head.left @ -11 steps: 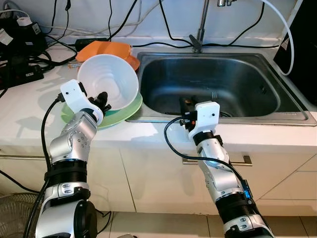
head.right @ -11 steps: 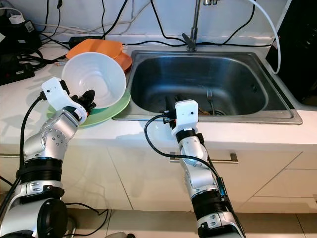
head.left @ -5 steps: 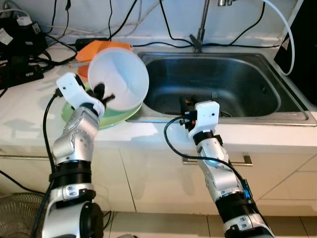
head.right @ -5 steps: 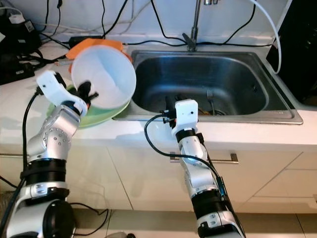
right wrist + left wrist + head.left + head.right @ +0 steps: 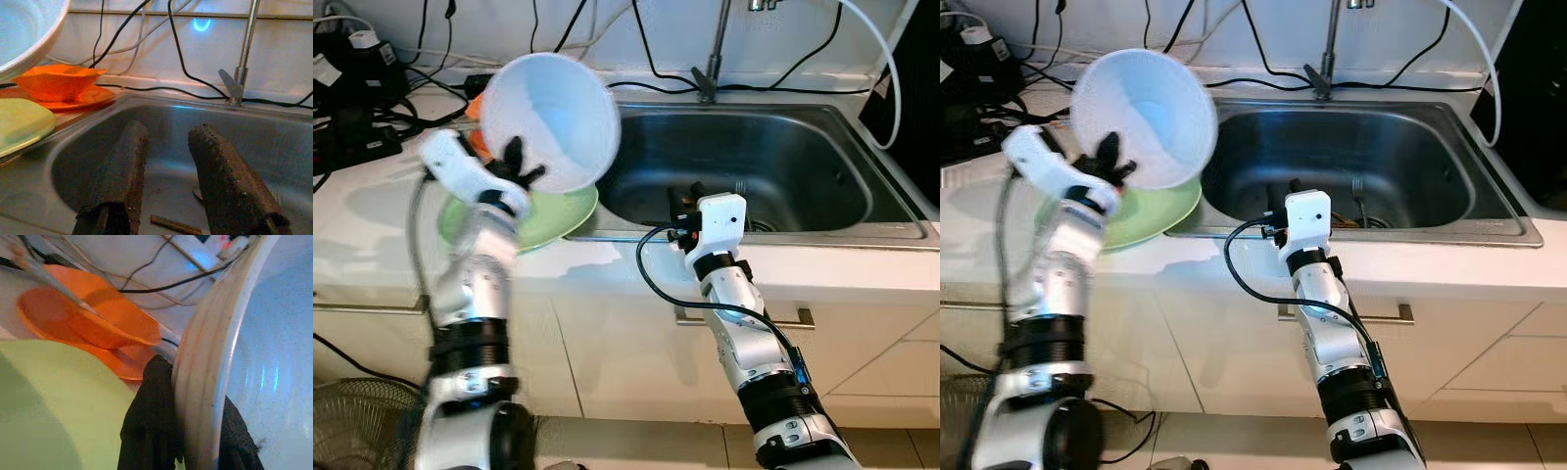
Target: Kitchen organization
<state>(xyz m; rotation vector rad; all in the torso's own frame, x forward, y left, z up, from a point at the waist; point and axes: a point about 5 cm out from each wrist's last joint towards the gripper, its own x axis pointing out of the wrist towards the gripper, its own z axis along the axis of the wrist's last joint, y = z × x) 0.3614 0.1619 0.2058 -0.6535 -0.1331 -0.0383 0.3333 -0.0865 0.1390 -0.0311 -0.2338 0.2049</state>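
Left pincer [image 5: 514, 166] grips the white bowl [image 5: 553, 122] by its rim, upper left; sink [image 5: 754, 162] probably next. Right pincer [image 5: 168, 171] waits spread.

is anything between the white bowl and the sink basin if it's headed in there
Nothing visible blocks it. The left gripper holds the white bowl by its rim, lifted above the green plate beside the sink. The right gripper is open at the sink's front edge, and a fork lies in the basin.
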